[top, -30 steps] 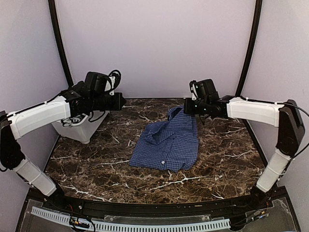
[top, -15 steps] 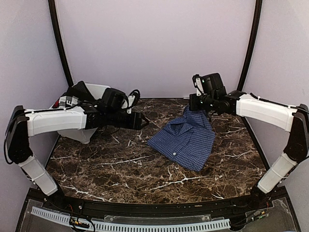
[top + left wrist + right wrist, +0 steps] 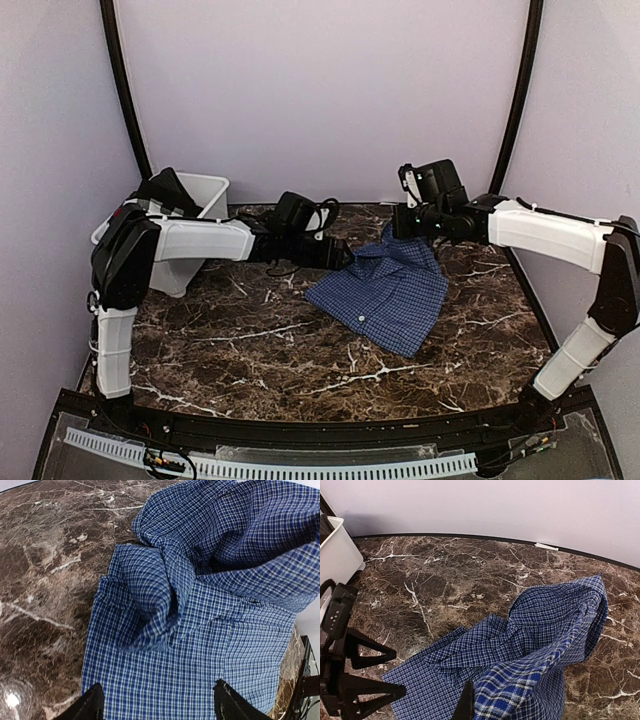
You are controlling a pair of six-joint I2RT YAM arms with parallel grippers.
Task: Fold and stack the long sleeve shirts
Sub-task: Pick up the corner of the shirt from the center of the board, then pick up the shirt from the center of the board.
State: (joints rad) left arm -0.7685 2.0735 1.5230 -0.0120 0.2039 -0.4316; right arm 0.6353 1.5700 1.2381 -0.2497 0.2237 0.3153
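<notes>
**Item 1 — blue check shirt** (image 3: pixel 385 292): we record it lying crumpled on the desk (image 3: pixel 250 340), right of centre. Its far edge is held up off the surface at the right tool (image 3: pixel 418 232). In the bunched folds we cannot tell the sleeves from the body. One small white button (image 3: pixel 360 318) shows close to the near edge.

**Item 2, right tool:** clamped on the shirt's lifted far edge. In its own wrist view we see only one dark finger (image 3: pixel 466 704) at the bottom of the frame. The cloth drapes over the rest, and the other finger is hidden.

**Item 3, left tool** (image 3: pixel 160 705): fingers apart, holding nothing, poised at the shirt's left side over the folds. Its wrist view cuts the fingers off at the bottom, so only two dark tips show. We cannot tell whether they touch the cloth.

**Item 4 — white bin** (image 3: pixel 208 190): at the far left of the desk, well apart from the shirt. The left arm (image 3: pixel 200 240) crosses in front of it and hides much of its near wall. The right wrist view cuts it off at the left edge.

**Item 5, desk:** dark marble-patterned top with white veins.
</notes>
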